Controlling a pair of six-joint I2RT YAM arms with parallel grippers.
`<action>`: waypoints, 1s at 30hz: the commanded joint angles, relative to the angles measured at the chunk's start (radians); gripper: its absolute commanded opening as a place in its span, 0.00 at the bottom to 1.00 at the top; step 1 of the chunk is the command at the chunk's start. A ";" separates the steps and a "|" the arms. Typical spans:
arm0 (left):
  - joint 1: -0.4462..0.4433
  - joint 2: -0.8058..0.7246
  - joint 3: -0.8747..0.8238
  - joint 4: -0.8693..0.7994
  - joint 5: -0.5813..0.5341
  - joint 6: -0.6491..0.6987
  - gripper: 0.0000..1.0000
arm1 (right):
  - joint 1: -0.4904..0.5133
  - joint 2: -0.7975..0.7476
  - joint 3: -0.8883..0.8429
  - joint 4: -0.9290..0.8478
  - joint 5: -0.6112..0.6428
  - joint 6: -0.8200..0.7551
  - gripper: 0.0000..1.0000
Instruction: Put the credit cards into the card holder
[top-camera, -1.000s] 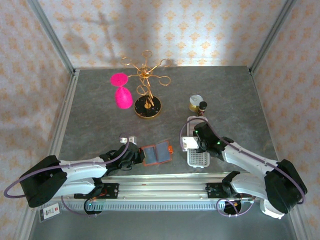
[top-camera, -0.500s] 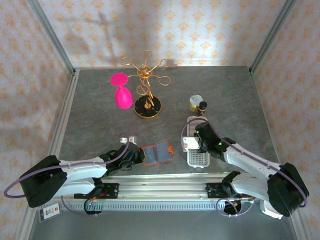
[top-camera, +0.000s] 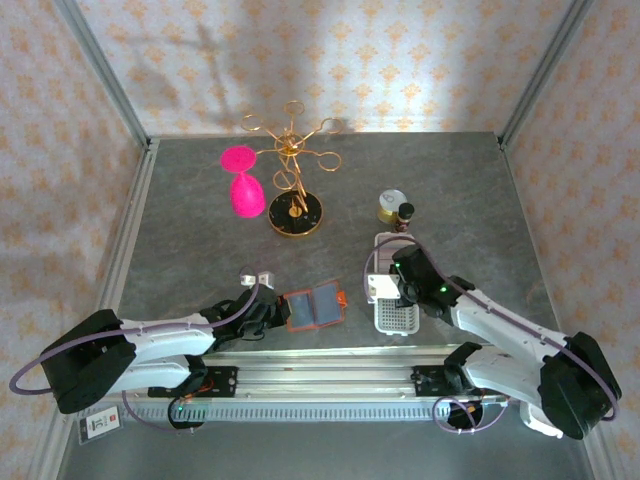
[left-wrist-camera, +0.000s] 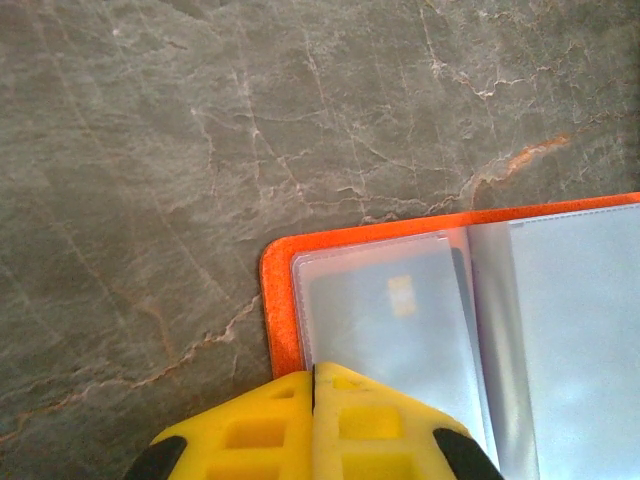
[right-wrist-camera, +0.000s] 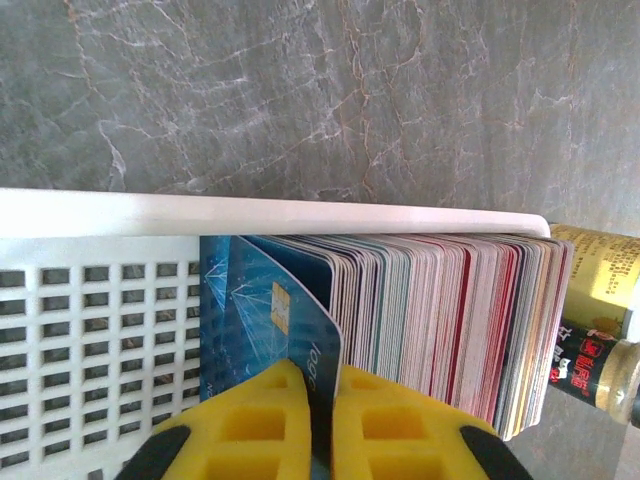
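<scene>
The card holder (top-camera: 313, 307) lies open on the table, orange-red outside with grey-blue clear pockets (left-wrist-camera: 400, 320); one pocket shows a card with a chip. My left gripper (top-camera: 272, 313) is shut, its yellow fingertips (left-wrist-camera: 313, 375) together over the holder's left edge. The credit cards (right-wrist-camera: 440, 310) stand packed on edge in a long white slotted tray (right-wrist-camera: 250, 213). My right gripper (right-wrist-camera: 320, 370) reaches into the tray (top-camera: 395, 320) from above and is shut on the front blue credit card (right-wrist-camera: 265, 300), which leans away from the stack.
A gold wire stand on a black base (top-camera: 296, 213) and a pink glass (top-camera: 245, 192) stand at the back. A small tin (top-camera: 390, 207) and a dark bottle (right-wrist-camera: 590, 370) sit just beyond the tray. A metal rail (top-camera: 320, 365) runs along the near edge.
My right gripper's fingers have closed onto the front blue card. The left gripper has stayed shut at the holder's left edge.
</scene>
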 joint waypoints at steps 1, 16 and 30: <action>0.008 0.003 0.002 -0.044 0.000 0.007 0.02 | -0.006 -0.035 0.038 -0.003 0.033 0.021 0.09; 0.007 0.019 0.029 -0.066 -0.003 0.016 0.02 | 0.020 -0.122 0.123 -0.251 -0.065 0.144 0.00; 0.007 0.034 0.040 -0.076 -0.005 0.015 0.02 | 0.103 -0.082 0.332 -0.180 -0.176 0.773 0.00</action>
